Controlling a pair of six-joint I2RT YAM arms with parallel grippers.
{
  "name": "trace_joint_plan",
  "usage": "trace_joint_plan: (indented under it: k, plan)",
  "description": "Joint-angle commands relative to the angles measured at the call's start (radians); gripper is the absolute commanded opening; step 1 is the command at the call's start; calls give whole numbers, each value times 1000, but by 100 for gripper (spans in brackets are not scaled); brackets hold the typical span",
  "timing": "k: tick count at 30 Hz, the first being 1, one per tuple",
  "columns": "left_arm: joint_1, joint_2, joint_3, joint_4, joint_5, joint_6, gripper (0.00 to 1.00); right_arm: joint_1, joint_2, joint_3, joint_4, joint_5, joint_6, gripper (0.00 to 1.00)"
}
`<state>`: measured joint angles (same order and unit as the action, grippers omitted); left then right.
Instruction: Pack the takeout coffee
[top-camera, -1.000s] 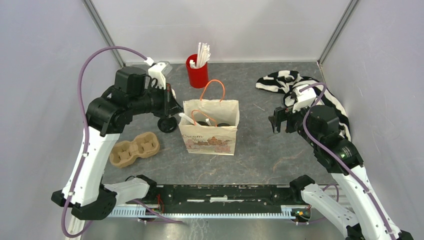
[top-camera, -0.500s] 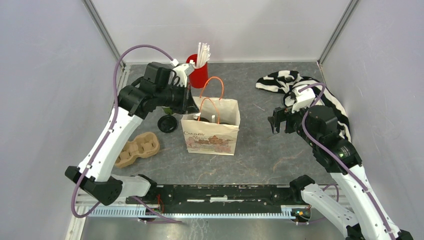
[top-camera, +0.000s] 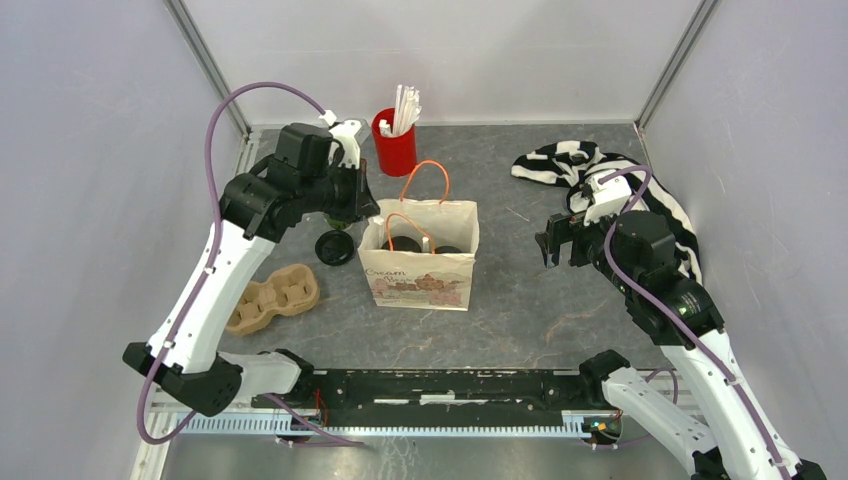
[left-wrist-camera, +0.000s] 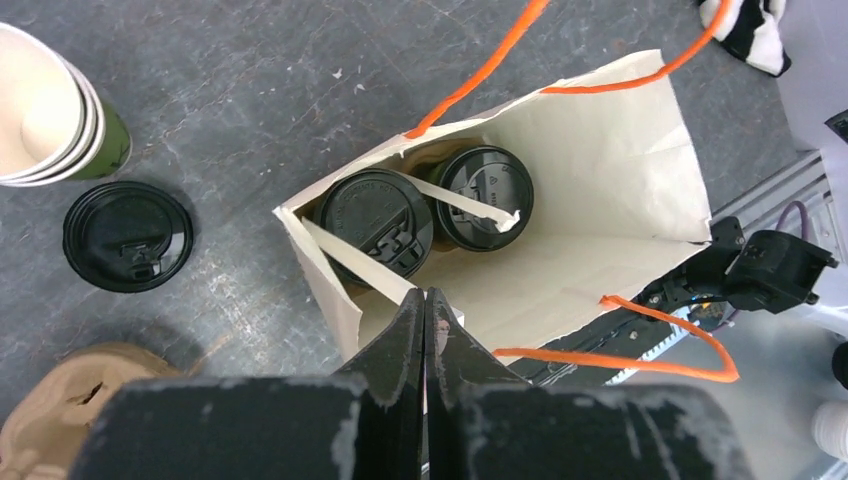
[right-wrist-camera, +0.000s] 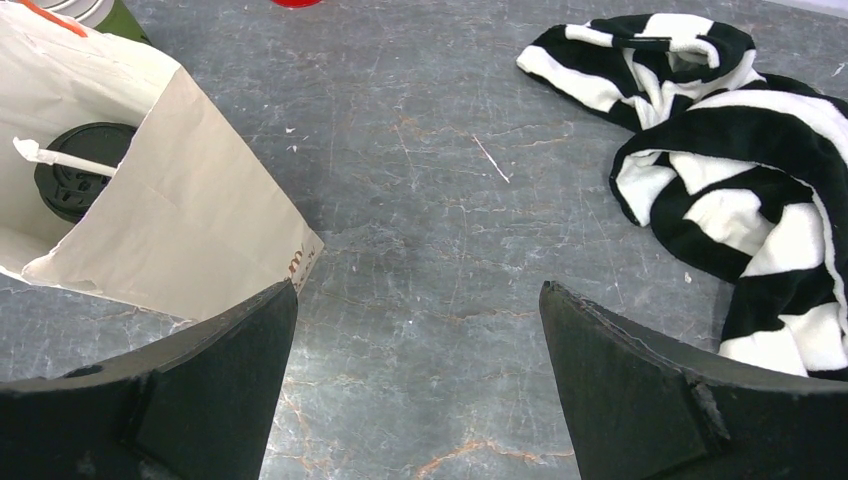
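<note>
Two green cups with black lids (left-wrist-camera: 375, 220) (left-wrist-camera: 490, 175) stand side by side inside the open paper bag (left-wrist-camera: 600, 200) with orange handles. Their lids also show in the top view (top-camera: 405, 243) (top-camera: 447, 248), and one shows in the right wrist view (right-wrist-camera: 80, 195). A white stick lies across the right-hand lid. My left gripper (left-wrist-camera: 425, 293) is above the bag's left edge (top-camera: 368, 215). It is shut on the near end of a second white stick (left-wrist-camera: 350, 255), which slants down across the other lid. My right gripper (right-wrist-camera: 415, 290) is open and empty over bare table right of the bag (top-camera: 553, 245).
A stack of lidless green cups (left-wrist-camera: 40, 110) and a loose black lid (top-camera: 334, 248) sit left of the bag. A cardboard cup carrier (top-camera: 270, 300) lies at the front left. A red cup of sticks (top-camera: 395, 140) stands behind the bag. A striped cloth (top-camera: 600, 170) lies at the back right.
My left arm swung right over the bag with the white stick, then drew back slightly to the bag's left edge. The right arm has not moved.
</note>
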<state>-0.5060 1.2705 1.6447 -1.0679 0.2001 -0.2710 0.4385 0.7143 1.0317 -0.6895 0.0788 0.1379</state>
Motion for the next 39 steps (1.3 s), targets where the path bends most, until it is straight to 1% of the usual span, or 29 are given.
trace_joint_plan:
  k: [1,4,6,9,13,14,15,16,17,18,19,20,22,23,26,29,33,35,36,37,39]
  plan:
    - [1,-25,28,-30,-94,13,2,7,6,4,43,-8,25,98]
    - [1,-49,34,-35,-170,6,2,6,11,6,44,-13,26,98]
    - [1,-51,34,-27,-165,10,2,6,13,6,49,-18,27,98]
    - [0,-20,24,20,-84,3,2,6,17,5,52,-25,27,98]
    - [-22,24,8,120,11,-67,2,5,19,10,47,-30,24,98]
    - [-36,35,13,138,26,-81,4,4,18,11,46,-30,24,98]
    - [-53,48,22,150,41,-92,8,6,16,10,46,-28,23,98]
    - [-76,58,33,154,40,-98,15,6,15,11,46,-28,21,98]
    - [-91,64,49,154,26,-99,31,6,13,12,43,-28,21,98]
    - [-96,64,57,153,15,-99,44,5,11,13,41,-26,19,98]
    - [-97,60,67,149,-4,-100,54,6,10,16,38,-24,19,98]
    - [-97,53,81,141,-30,-96,60,5,10,19,36,-21,19,98]
    - [-95,39,124,115,-83,-81,69,6,4,23,32,-13,19,98]
    - [-96,33,150,106,-105,-73,73,5,-1,24,34,-11,17,98]
    - [-95,6,221,86,-171,-60,79,6,-20,35,39,10,19,98]
    - [-96,-34,254,112,-197,-55,83,6,-30,54,41,26,20,98]
    - [-96,-52,233,140,-216,-64,84,7,-35,74,43,27,9,98]
    - [-95,-37,193,134,-205,-81,80,6,-36,77,40,29,6,98]
    - [-95,-23,173,125,-205,-89,76,5,-36,75,37,33,5,98]
    - [-95,-7,154,111,-187,-96,70,5,-36,76,36,33,6,98]
    - [-96,17,111,106,-178,-102,66,5,-38,70,34,35,12,98]
